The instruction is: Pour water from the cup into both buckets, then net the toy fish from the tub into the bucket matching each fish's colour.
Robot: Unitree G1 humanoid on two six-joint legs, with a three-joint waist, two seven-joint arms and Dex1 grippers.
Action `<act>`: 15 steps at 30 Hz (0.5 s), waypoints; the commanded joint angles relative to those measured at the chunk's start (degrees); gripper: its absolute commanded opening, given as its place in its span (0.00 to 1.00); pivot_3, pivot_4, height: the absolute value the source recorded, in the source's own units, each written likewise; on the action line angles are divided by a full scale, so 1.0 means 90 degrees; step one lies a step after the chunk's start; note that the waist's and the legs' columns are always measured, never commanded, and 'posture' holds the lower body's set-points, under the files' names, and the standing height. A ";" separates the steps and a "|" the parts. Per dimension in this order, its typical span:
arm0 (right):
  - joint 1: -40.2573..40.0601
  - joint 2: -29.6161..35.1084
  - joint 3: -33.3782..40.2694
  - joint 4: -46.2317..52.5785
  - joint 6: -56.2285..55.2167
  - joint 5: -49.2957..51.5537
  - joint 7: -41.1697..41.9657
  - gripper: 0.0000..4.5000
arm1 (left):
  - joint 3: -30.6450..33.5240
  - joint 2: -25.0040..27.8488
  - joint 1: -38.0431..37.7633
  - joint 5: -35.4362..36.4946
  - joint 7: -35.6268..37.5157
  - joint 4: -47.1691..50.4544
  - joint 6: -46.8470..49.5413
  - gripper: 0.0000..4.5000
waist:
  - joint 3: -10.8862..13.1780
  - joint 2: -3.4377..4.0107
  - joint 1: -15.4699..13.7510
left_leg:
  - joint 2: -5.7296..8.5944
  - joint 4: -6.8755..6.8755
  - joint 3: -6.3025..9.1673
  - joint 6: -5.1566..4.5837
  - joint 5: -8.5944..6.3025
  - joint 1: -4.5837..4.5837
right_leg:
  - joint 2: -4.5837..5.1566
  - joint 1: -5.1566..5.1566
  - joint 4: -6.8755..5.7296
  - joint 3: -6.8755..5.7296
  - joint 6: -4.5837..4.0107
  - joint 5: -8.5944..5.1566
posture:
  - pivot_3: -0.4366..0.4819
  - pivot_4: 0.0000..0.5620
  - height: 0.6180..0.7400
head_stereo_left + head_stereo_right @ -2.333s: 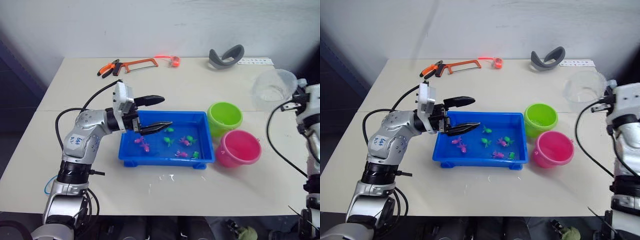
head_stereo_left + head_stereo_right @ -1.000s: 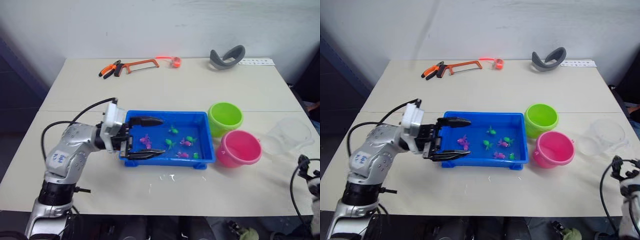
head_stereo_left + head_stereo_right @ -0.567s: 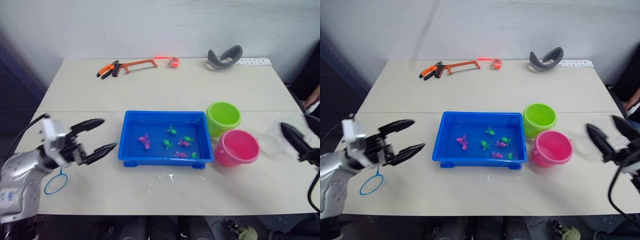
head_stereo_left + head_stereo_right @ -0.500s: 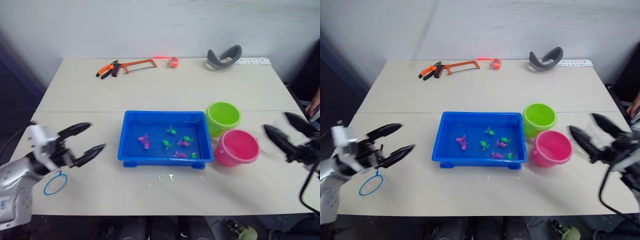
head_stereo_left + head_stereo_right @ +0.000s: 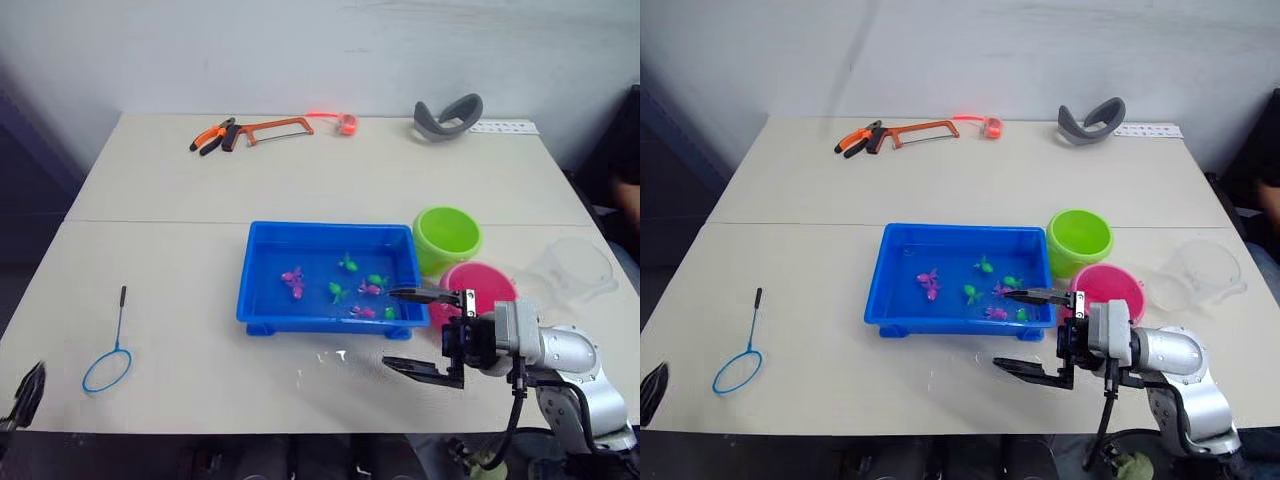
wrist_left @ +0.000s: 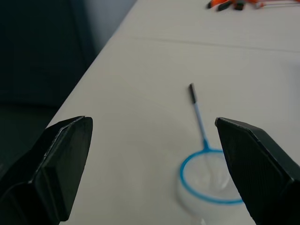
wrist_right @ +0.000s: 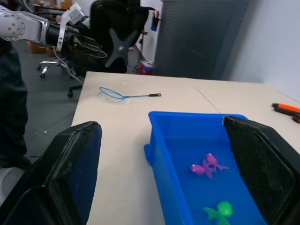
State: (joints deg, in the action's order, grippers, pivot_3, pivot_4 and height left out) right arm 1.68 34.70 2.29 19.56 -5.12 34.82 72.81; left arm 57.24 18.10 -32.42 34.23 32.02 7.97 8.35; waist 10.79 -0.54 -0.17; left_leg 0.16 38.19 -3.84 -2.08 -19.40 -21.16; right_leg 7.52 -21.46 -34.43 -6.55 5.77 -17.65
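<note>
Now right gripper (image 5: pixel 1032 330) wide open, empty, beside tub (image 5: pixel 958 319), net (image 5: pixel 736 350) well apart.

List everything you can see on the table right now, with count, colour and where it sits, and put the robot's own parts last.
tub: one, blue, centre.
toy fish: several, pink and green, in the tub.
green bucket: one, right of tub.
pink bucket: one, nearer than green.
cup: one, clear, far right.
net: one, blue hoop, near left.
hacksaw: one, orange, far side.
pliers: one, orange, beside hacksaw.
grey band: one, far right.
right tool: open, near tub's right corner.
left tool: open, left of the net.
</note>
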 commanded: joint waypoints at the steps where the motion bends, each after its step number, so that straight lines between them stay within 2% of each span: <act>1: -0.0076 -0.0060 0.0047 -0.0168 -0.0251 0.0156 0.0313 0.98 | 0.0187 -0.0182 -0.0548 0.0216 -0.0314 0.0374 0.0306 1.00 | -0.0002 -0.0004 -0.0004 | 0.0000 0.0000 0.0000 0.0006 -0.0006 0.0000 | 0.0002 0.0000 0.0000 0.0001 -0.0001 -0.0001 | 0.48 0.27 1.00; 5: -0.0156 -0.0052 0.0058 -0.0054 -0.0032 0.0254 0.0180 0.98 | -0.0064 -0.0060 -0.0617 0.0329 -0.0554 0.0863 0.0769 1.00 | -0.0003 -0.0006 -0.0082 | -0.0001 -0.0001 0.0001 0.0013 -0.0011 -0.0002 | 0.0004 -0.0006 -0.0001 0.0000 -0.0005 -0.0003 | 0.48 0.27 1.00; 9: -0.0168 -0.0025 0.0021 0.0076 0.0169 0.0321 0.0151 0.98 | -0.0509 0.0606 -0.0351 0.0196 -0.1359 0.1457 0.2039 1.00 | -0.0002 -0.0003 -0.0153 | -0.0003 -0.0002 0.0003 0.0018 -0.0014 -0.0002 | 0.0006 -0.0008 -0.0002 0.0002 -0.0015 -0.0007 | 0.48 0.27 1.00; 14: -0.0199 -0.0037 0.0045 -0.0003 0.0047 0.0158 0.0215 0.98 | -0.1109 0.1669 0.1040 0.0258 -0.3049 0.1794 0.4696 1.00 | 0.0001 0.0003 -0.0145 | -0.0002 -0.0002 0.0005 0.0019 -0.0007 -0.0002 | 0.0005 -0.0009 -0.0012 0.0002 -0.0016 -0.0008 | 0.48 0.27 1.00; 15: -0.0223 -0.0045 0.0048 -0.0044 -0.0005 0.0124 0.0238 0.98 | -0.1216 0.1796 0.1295 0.0321 -0.3143 0.1730 0.5037 1.00 | 0.0000 0.0004 -0.0131 | -0.0002 -0.0002 0.0005 0.0018 -0.0004 0.0000 | 0.0005 -0.0009 -0.0015 0.0002 -0.0016 -0.0007 | 0.48 0.27 1.00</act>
State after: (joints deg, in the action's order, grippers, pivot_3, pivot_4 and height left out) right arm 0.33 34.29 2.30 18.19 -3.72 35.84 74.23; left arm 47.76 31.86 -24.49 36.10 9.39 22.86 43.40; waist 10.79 -0.50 -1.35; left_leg 0.15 38.18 -3.81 -1.97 -19.40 -21.15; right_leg 7.56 -21.54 -34.59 -6.52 5.63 -17.71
